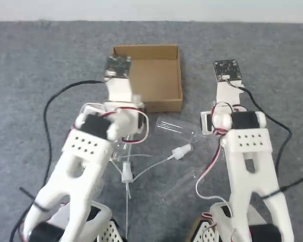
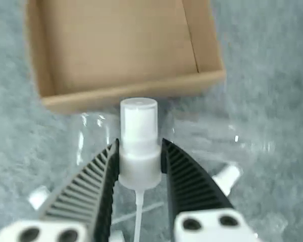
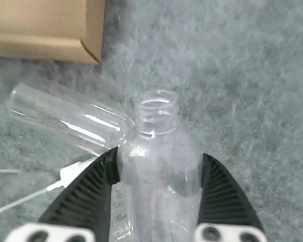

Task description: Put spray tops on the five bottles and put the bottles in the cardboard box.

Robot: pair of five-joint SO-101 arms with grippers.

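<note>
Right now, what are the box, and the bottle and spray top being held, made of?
The box looks like brown cardboard, matte, with folded walls. The held bottle is probably clear plastic, glossy: you can see straight through it and it glints. The held spray top appears to be white plastic, smooth and opaque.

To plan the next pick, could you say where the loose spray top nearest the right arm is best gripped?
Probably take the spray top by its white head, from above, pinching across it. It lies on its side, and the thin tube trailing away looks too slender to hold.
</note>
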